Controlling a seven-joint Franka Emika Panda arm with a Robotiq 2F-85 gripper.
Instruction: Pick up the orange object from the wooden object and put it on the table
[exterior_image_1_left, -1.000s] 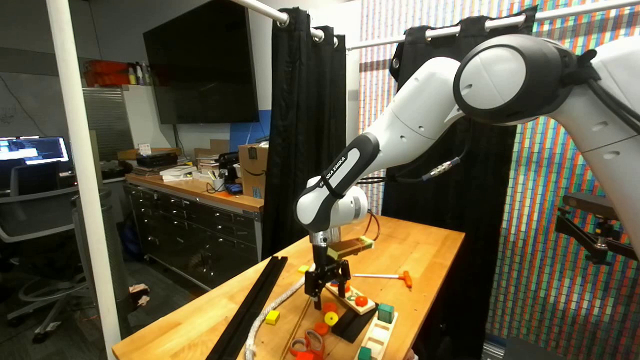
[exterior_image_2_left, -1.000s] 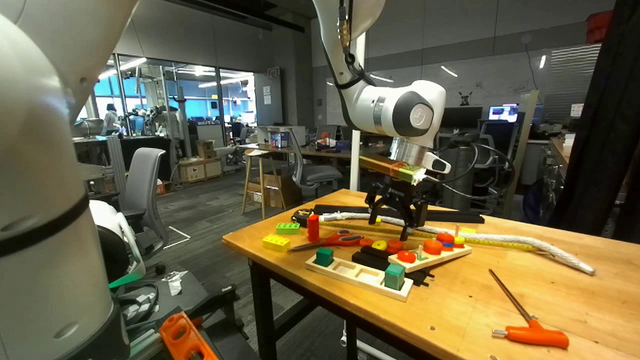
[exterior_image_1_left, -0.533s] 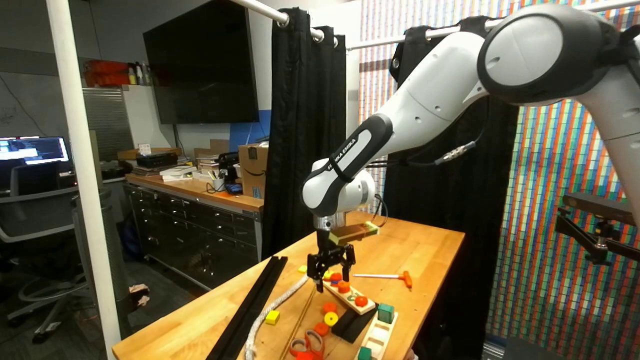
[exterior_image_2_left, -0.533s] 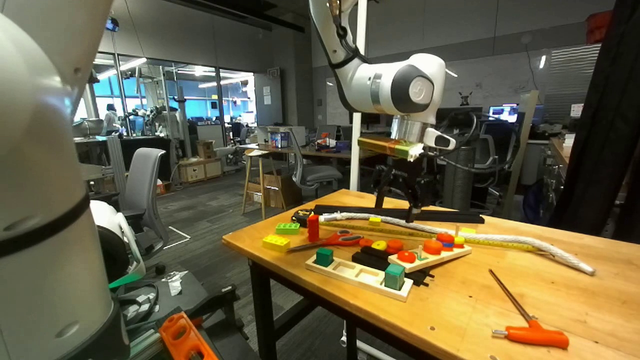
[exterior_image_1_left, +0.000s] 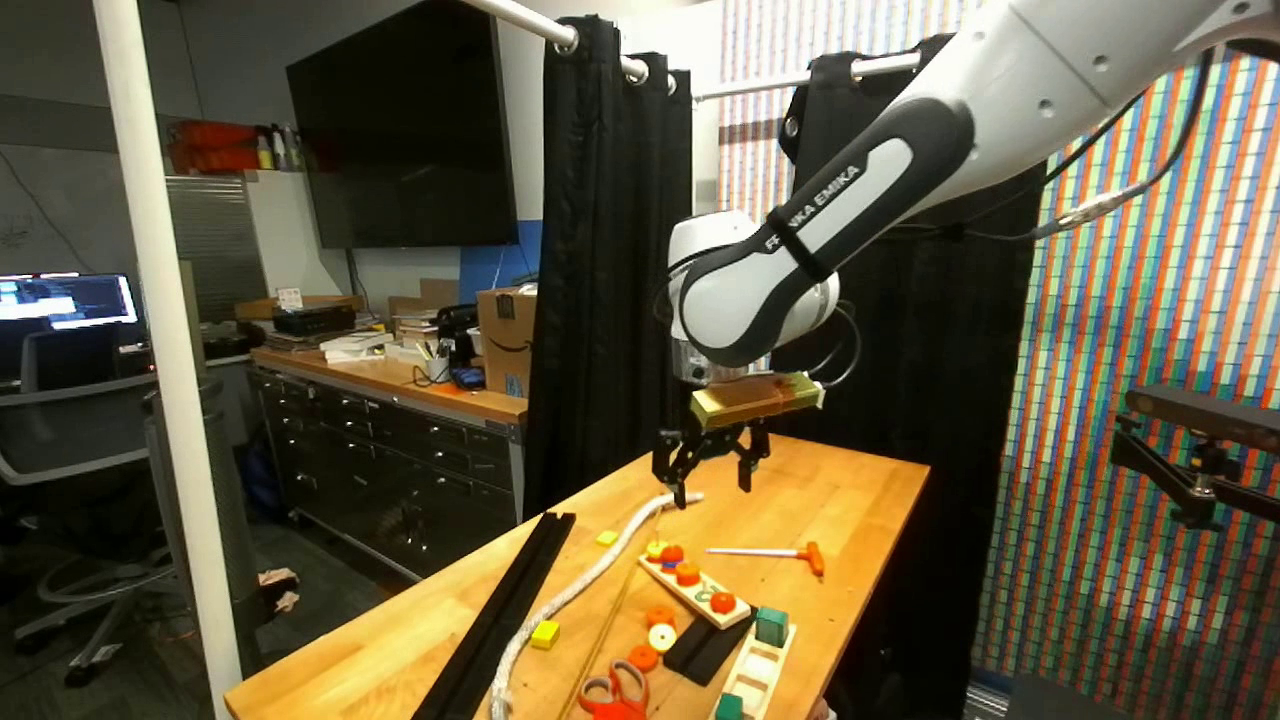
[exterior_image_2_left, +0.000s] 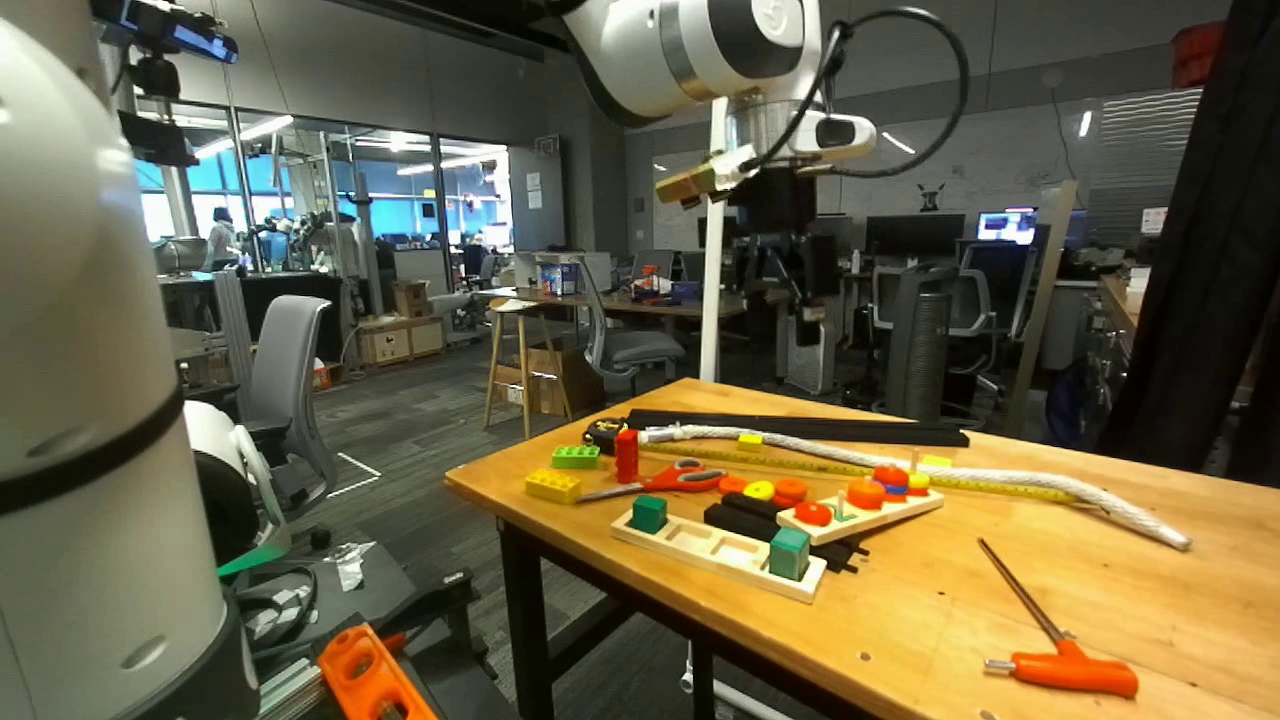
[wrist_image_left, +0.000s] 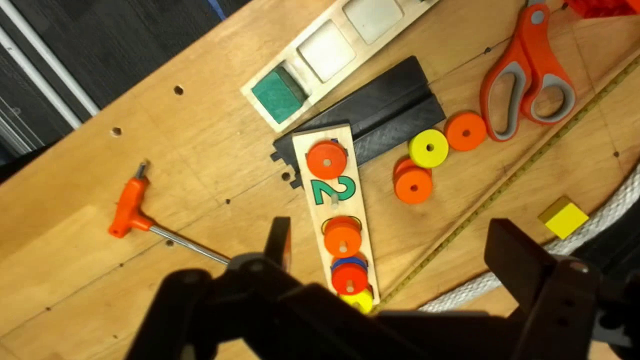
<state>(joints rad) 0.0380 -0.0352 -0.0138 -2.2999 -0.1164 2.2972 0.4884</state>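
While the pincer hangs wide-spread and empty above the counter, an orange ring, likely target, sits pegged on the wooden block; loose orange rings lie nearby, so placing may already be done. If not: straddle evenly, lift straight off its peg.

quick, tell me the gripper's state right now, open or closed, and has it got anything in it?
The gripper: open, holding nothing, hanging above the table.
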